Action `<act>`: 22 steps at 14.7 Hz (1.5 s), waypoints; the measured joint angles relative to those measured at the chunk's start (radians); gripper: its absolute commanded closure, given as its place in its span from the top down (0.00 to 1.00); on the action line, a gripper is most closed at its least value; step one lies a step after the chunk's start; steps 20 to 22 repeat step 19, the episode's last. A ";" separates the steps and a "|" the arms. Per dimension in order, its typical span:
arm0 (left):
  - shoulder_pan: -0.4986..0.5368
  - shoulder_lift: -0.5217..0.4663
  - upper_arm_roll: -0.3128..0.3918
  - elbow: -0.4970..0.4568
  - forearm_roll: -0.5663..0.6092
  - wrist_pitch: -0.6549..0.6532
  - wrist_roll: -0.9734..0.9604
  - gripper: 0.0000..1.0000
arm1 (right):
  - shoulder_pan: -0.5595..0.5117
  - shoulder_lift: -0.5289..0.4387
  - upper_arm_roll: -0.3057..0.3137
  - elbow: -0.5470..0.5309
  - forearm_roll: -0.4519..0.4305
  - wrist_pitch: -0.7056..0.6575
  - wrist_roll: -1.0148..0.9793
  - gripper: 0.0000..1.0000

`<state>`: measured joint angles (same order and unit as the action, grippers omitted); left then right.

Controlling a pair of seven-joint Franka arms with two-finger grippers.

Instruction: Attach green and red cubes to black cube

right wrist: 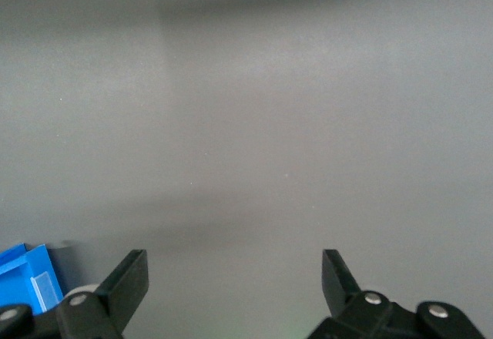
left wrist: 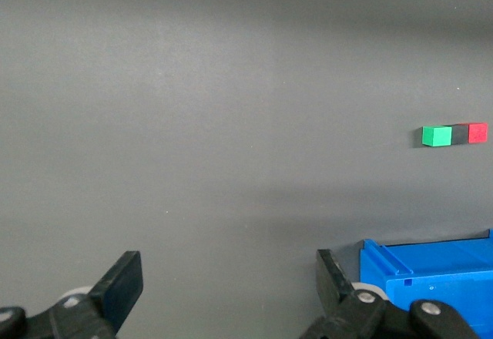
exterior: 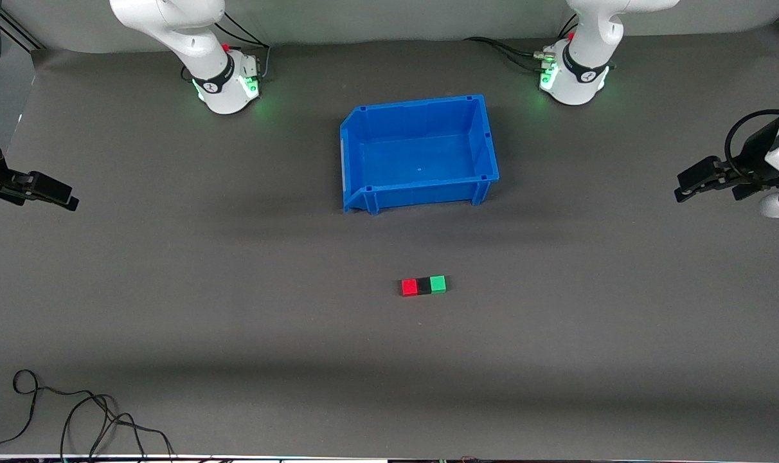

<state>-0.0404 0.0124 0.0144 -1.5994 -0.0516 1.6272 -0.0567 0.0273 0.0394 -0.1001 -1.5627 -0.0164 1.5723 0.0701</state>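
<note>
The red cube (exterior: 409, 287), the black cube (exterior: 423, 286) and the green cube (exterior: 438, 283) lie side by side in one row on the grey mat, touching, with the black one in the middle. The row is nearer the front camera than the blue bin. It also shows in the left wrist view, green (left wrist: 437, 135), black (left wrist: 460, 133), red (left wrist: 477, 132). My left gripper (exterior: 685, 186) is open and empty, held over the left arm's end of the table. My right gripper (exterior: 68, 198) is open and empty over the right arm's end. Both arms wait away from the cubes.
A blue bin (exterior: 486, 138), with nothing in it, stands between the arm bases and the cubes; its corner shows in the left wrist view (left wrist: 431, 273). A black cable (exterior: 74, 411) lies by the front edge at the right arm's end.
</note>
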 measured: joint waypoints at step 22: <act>-0.001 -0.008 -0.015 -0.002 0.035 -0.046 0.020 1.00 | -0.089 -0.010 0.122 -0.001 0.000 -0.029 0.020 1.00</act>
